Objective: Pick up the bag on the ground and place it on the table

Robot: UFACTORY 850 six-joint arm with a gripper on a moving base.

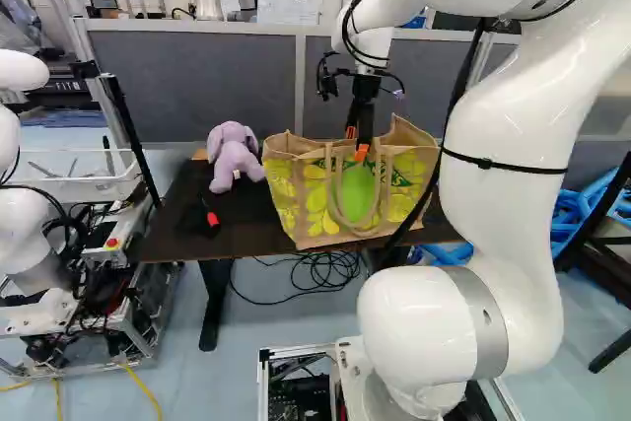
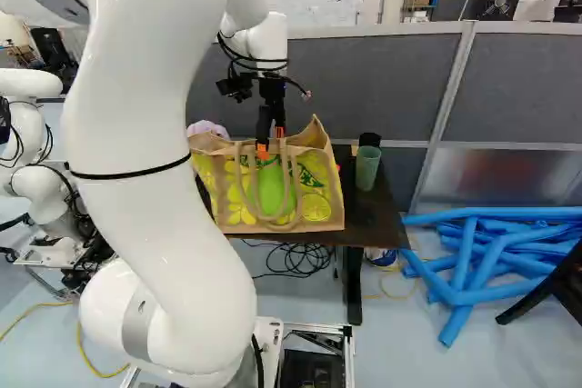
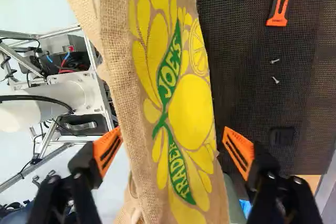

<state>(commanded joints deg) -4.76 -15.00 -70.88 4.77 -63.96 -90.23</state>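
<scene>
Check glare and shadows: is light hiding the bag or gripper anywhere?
Left base view: bright highlights on the white arm, but no glare or deep shadow over the bag. Right base view: a pale sheen on the partition's lower panel, clear of the bag. Wrist view: the floor is very bright, yet the bag's print and gripper read plainly.

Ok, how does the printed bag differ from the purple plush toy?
Size: the bag is much larger than the plush toy.
Look: the bag is tan with yellow and green printing, while the plush toy is plain light purple.
Shape: the bag is broad and boxy; the plush toy is rounded, with limbs.
Place: the bag is between the open fingers of the pincer; the plush toy is off to one side.
Shared: both look soft.
</scene>
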